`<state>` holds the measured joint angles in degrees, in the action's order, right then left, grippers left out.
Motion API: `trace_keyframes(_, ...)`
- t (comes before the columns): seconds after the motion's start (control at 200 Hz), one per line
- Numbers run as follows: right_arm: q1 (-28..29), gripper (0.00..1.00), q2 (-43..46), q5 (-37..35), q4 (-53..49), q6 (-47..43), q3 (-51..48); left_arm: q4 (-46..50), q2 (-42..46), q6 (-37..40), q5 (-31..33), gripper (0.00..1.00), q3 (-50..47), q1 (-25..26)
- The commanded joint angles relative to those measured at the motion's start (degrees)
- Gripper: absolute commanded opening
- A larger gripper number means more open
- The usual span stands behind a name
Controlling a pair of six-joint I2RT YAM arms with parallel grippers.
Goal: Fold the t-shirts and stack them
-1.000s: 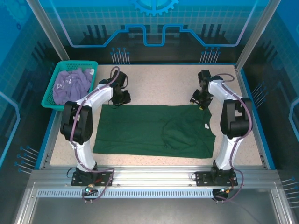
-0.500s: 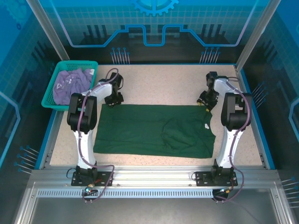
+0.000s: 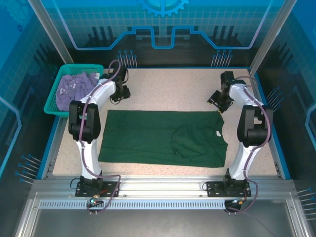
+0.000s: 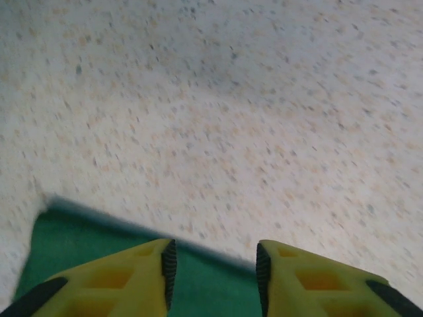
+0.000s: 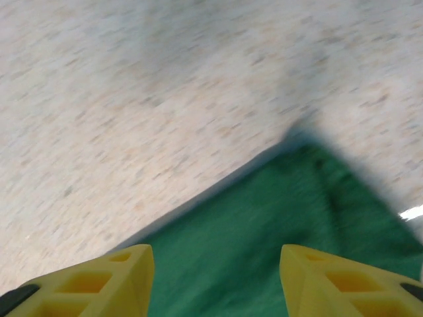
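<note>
Though apart, fingers (image 4: 112, 284) empty, off green t-shirt (image 3: 163, 136).

- Dark green cloth t-shirt (image 3: 163, 138): matt, soft, lightly creased toward three o'clock.
- Lavender cloth t-shirt (image 3: 74, 90): matt, crumpled, inside the teal plastic mesh basket (image 3: 51, 101) at ten o'clock.
- Speckled beige tabletop (image 3: 168, 89): matt, grainy, stone-like.
- Left gripper (image 4: 213, 271): smooth yellow plastic fingers (image 4: 119, 284), black ribbed pads (image 4: 170, 271).
- Silver metal frame rail (image 3: 163, 187) at six o'clock: brushed, faint sheen.

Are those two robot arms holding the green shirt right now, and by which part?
Nothing is held. The left gripper and right gripper both have their fingers apart and empty, near the far edge of the green t-shirt.
</note>
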<state>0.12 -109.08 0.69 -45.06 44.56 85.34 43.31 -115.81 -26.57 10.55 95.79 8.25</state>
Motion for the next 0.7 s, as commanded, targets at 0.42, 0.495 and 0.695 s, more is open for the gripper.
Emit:
trace_keyframes(0.42,6.14,0.51,-3.25,-0.92,-5.48,0.71,-8.15,-2.06,13.90,-3.71,-4.66,0.42,-25.16,0.58)
trace_keyframes(0.495,6.17,0.52,-6.08,-2.16,-6.67,1.59,-5.66,-1.41,15.70,-4.10,-4.96,0.44,-24.86,0.62)
trace_keyframes(0.695,6.32,0.53,-15.28,-3.31,-9.64,3.60,4.95,1.87,21.05,-5.72,-5.51,0.49,-23.36,1.17)
